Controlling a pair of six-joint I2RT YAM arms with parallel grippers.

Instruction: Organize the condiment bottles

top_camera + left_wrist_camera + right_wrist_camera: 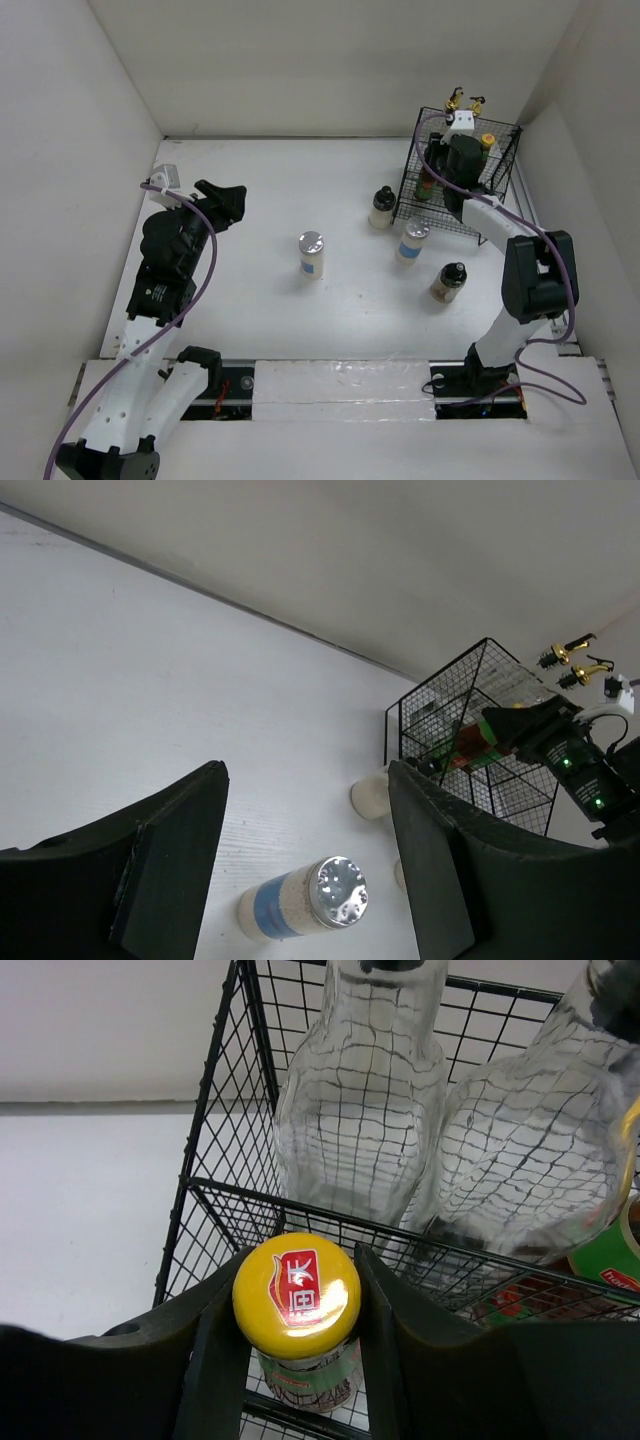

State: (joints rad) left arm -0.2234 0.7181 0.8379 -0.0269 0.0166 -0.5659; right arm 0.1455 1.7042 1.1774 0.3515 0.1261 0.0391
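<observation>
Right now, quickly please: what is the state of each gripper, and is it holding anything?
Left gripper: open, holding nothing.
Right gripper: closed on the yellow-capped bottle.

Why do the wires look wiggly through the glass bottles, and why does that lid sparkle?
Right wrist view: the clear bottles bend the basket wires seen through their curved glass. Left wrist view: the silver lid mirrors light as tiny glints.

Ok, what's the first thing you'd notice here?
The black wire basket in the far right corner, with two gold-spouted clear bottles poking up. Inside it, the right claw grips a yellow-capped bottle. Four small jars stand loose on the white table nearby.
</observation>
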